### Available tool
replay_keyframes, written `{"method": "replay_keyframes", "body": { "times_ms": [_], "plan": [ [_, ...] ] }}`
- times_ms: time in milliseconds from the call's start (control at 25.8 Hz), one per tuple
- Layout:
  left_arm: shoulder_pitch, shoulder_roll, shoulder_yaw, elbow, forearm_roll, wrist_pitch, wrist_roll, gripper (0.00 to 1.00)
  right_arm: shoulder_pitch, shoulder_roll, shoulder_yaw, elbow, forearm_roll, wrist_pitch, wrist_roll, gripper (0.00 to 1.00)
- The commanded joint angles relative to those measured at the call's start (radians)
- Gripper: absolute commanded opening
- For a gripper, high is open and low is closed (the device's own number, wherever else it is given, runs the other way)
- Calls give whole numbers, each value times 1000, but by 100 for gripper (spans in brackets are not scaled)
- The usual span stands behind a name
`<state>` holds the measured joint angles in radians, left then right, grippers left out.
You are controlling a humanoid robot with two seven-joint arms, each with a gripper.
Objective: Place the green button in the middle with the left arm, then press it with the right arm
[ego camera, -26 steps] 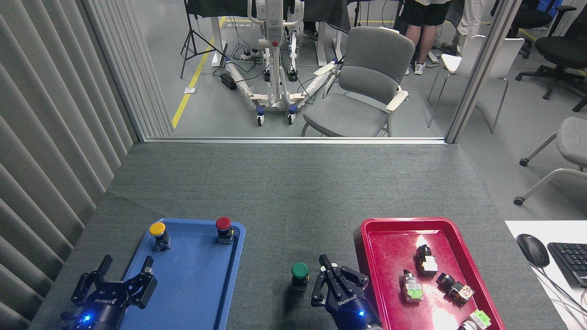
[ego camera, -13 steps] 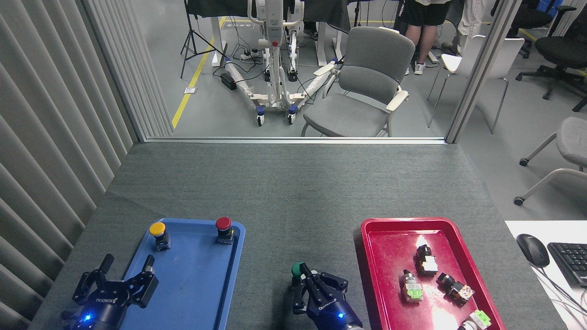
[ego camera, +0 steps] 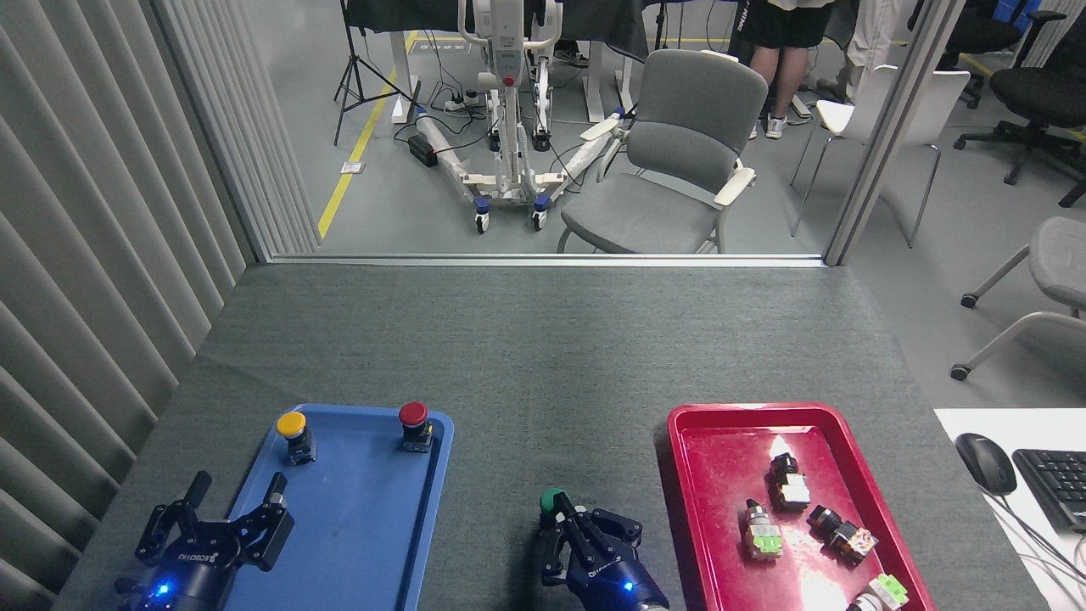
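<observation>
Green cap: the green button (ego camera: 552, 501) is being covered from the near side by the right gripper (ego camera: 577, 528), which has been brought left from beside it since a second ago.
Task meaning: placement on the grey mat (ego camera: 543, 356) between the trays looks done (pressing is judged under way).
Right gripper: fingers drawn close, gripping nothing, bearing on the cap.
Left gripper (ego camera: 229, 509): being held spread, empty, over the blue tray (ego camera: 356, 543).
</observation>
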<state>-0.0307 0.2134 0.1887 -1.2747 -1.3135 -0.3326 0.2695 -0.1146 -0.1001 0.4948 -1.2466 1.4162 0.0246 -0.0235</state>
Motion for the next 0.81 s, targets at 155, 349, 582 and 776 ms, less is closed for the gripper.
{"method": "replay_keyframes", "body": {
  "times_ms": [155, 349, 582, 776],
  "plan": [
    [0, -2, 0, 0, 0, 7, -1, 100, -2, 7, -10, -40, -2, 5, -16, 0],
    [-3, -2, 3, -3, 0, 9, 2, 100, 10, -1, -30, -69, -2, 5, -81, 15],
    [3, 0, 3, -35, 34, 10, 24, 100, 70, -30, -127, -119, -2, 9, -139, 98],
    [5, 3, 3, -32, 33, 10, 19, 100, 165, -72, -286, -155, -3, 9, -179, 100]
  ]
}}
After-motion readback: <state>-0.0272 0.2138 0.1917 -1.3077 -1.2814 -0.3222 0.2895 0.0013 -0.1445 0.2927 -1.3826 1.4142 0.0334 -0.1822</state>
